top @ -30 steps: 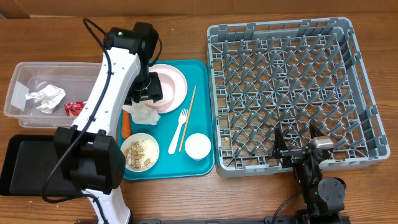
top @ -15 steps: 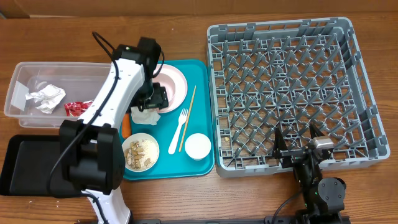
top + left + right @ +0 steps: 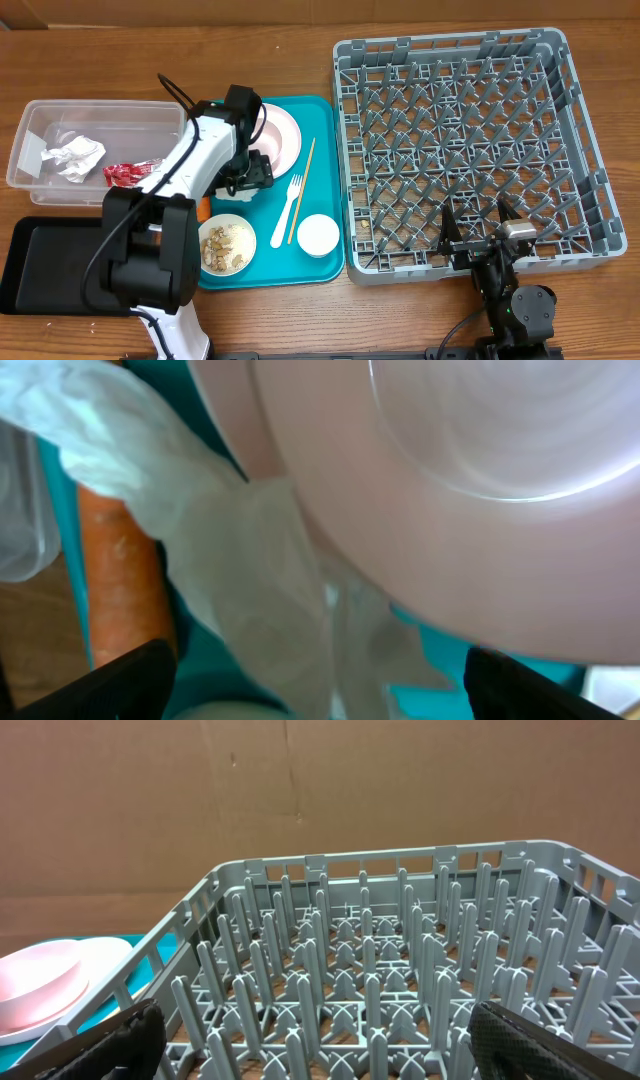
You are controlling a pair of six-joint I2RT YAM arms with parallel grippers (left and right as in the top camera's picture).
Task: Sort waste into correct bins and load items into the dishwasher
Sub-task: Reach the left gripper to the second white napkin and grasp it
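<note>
Grey dish rack (image 3: 450, 140): right gripper (image 3: 478, 228) at its near edge, jaws wide, empty. Teal tray (image 3: 325, 110) carries pink plate (image 3: 450, 490). Crumpled napkin (image 3: 250, 590) lies against the plate's rim, beside carrot (image 3: 120, 590). It looks light and soft, best pinched at its bunched middle. Left gripper (image 3: 320, 695) is above it, jaws wide, empty.

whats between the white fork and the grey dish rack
A wooden chopstick, lying on the teal tray beside the fork, short of the rack; the overhead view shows it.

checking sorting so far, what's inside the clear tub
A crumpled napkin and a red wrapper lie in the clear tub; the left arm covers one corner.
</note>
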